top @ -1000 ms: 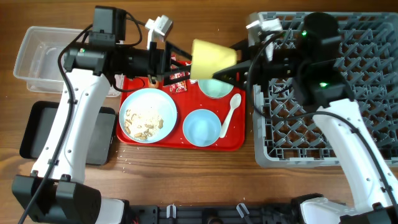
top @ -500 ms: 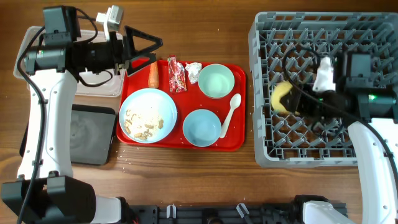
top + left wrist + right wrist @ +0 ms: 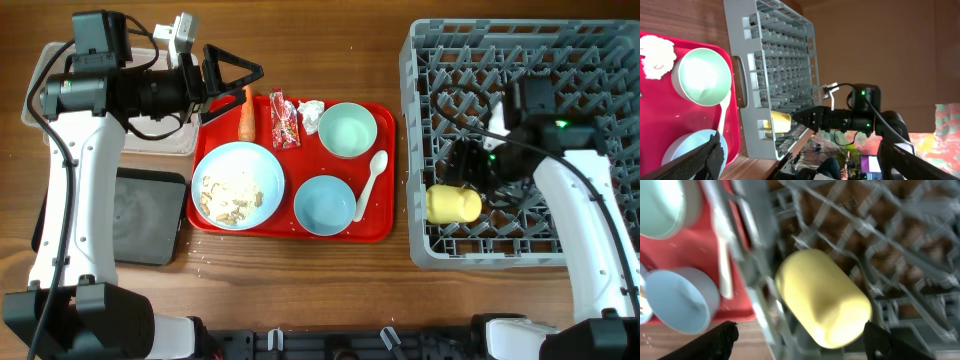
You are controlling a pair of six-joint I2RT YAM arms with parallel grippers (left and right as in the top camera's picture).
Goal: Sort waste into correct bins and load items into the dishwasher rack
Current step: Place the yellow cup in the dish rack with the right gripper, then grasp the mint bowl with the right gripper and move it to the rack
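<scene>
The small yellow cup [image 3: 453, 204] lies on its side in the front-left part of the grey dishwasher rack [image 3: 560, 60]. My right gripper [image 3: 468, 172] is open just behind it, and in the right wrist view the cup [image 3: 822, 297] sits free between the spread fingers [image 3: 802, 345]. My left gripper [image 3: 235, 75] is open and empty above the carrot [image 3: 245, 118]. The red wrapper [image 3: 284, 120], white tissue [image 3: 311, 113], mint bowl [image 3: 347, 130], blue bowl [image 3: 324, 204], white spoon [image 3: 370, 183] and the blue plate [image 3: 238, 184] with crumbs lie on the red tray.
The red serving tray [image 3: 385, 232] lies mid-table. The clear tub [image 3: 38, 95] is at the back left, partly under my left arm. The black tray [image 3: 140, 215] is in front of it. The rack fills the right side.
The right gripper carried the yellow cup from over the tray into the rack, moved it to the front-left corner and opened. The left arm drew back to the left and stays there.
</scene>
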